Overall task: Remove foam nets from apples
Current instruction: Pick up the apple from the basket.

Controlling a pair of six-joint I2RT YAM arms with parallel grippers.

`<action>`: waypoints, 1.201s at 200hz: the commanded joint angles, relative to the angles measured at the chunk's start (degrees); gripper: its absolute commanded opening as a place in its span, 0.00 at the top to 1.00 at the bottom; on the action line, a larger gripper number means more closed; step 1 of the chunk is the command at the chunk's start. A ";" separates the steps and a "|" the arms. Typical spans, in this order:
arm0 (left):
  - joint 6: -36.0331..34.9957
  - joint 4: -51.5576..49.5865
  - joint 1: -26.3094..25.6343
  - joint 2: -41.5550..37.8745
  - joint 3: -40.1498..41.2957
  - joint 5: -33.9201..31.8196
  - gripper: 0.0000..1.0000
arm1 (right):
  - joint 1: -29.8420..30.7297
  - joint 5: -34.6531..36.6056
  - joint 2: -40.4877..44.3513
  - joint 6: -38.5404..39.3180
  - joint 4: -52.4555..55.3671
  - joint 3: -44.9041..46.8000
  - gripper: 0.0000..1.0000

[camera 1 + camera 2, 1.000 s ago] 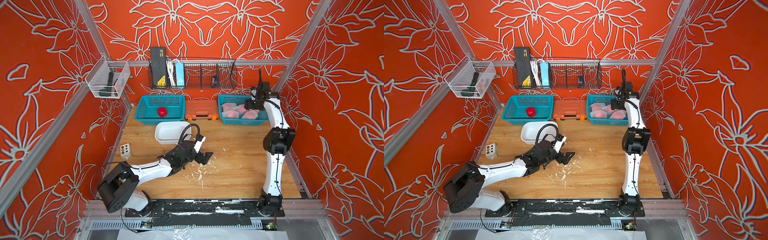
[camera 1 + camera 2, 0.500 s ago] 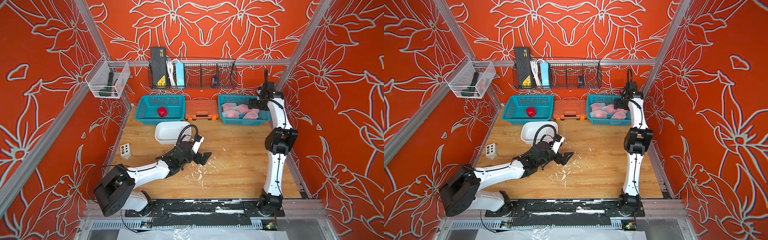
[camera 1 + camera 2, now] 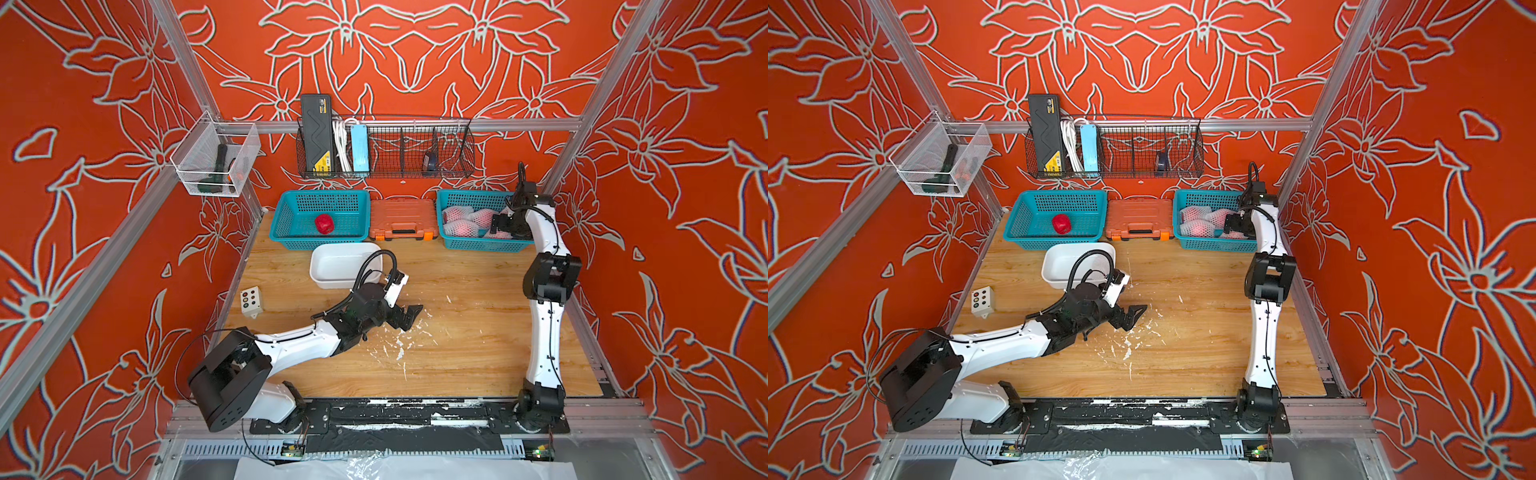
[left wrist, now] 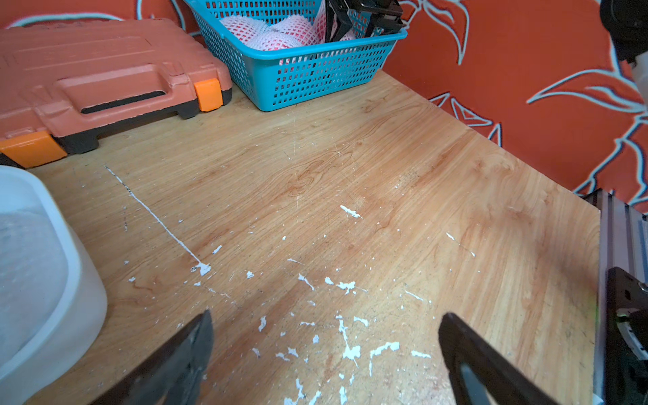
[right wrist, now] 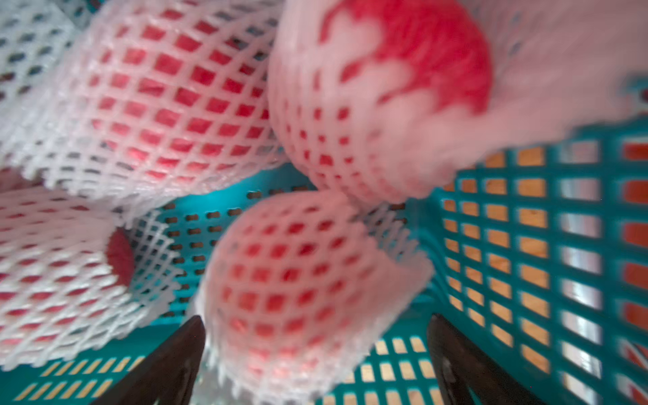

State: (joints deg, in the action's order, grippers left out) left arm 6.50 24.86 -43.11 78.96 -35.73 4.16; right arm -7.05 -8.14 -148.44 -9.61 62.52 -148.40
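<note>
1. Right gripper (image 5: 315, 321): jaws spread wide, lowered into the right basket (image 3: 478, 246) at 1 o'clock on the table (image 3: 478, 332). A netted apple (image 5: 287, 280) lies between its tips; contact cannot be told.
2. Other apples (image 3: 459, 227), in nets (image 5: 157, 105): clustered in that basket, touching.
3. Bare apple (image 3: 324, 224): alone in the left basket (image 3: 291, 216), 11 o'clock.
4. Left gripper (image 4: 326, 316): jaws wide apart, empty, low over the table centre, above white flecks (image 4: 347, 350).
5. Case (image 3: 401, 216): 12 o'clock, between the baskets.
</note>
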 commanded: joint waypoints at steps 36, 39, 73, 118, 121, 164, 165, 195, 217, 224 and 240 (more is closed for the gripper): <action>-1.23 0.66 0.12 0.90 0.66 -1.29 0.02 | 0.01 -9.05 -4.57 -4.43 -3.51 -0.94 0.09; -1.23 0.71 0.11 0.94 0.66 -1.27 0.02 | 0.02 -9.34 -4.65 -4.53 -3.73 -0.93 0.10; -1.58 0.37 0.13 1.01 0.39 -1.80 0.02 | -0.03 -9.83 -3.88 -5.66 -5.25 -0.84 0.20; -1.50 0.36 0.11 0.79 0.13 -2.24 0.02 | -0.07 -10.05 -0.62 -6.24 -7.22 -0.14 0.33; -1.43 0.36 0.06 0.75 0.12 -2.23 0.02 | -0.11 -10.05 -0.36 -6.24 -7.30 -0.14 0.34; -1.40 -0.17 0.13 -0.67 0.12 -3.10 0.02 | -0.42 -11.03 3.57 -6.30 -8.23 1.39 0.41; -1.40 -0.21 0.09 -0.71 0.12 -3.10 0.02 | -0.47 -11.07 3.67 -6.30 -8.26 1.46 0.41; -1.49 -0.34 0.10 -2.24 0.35 -3.81 0.02 | -0.62 -11.87 5.51 -6.53 -8.12 2.05 0.44; -1.58 -0.59 0.11 -3.49 0.66 -4.38 0.02 | -0.68 -12.79 7.53 -6.35 -7.59 2.58 0.45; -1.58 -0.74 0.06 -4.01 0.75 -4.75 0.02 | -0.68 -13.41 8.35 -6.26 -7.42 2.88 0.46; -1.58 0.32 0.12 -5.41 1.82 -5.30 0.02 | -0.65 -14.94 11.06 -6.22 -7.17 4.19 0.46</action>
State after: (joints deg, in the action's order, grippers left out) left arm 5.74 24.47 -43.11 76.38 -35.53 0.27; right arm -7.44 -20.16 -142.47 -15.68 54.83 -146.02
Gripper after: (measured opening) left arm 0.980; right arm 0.687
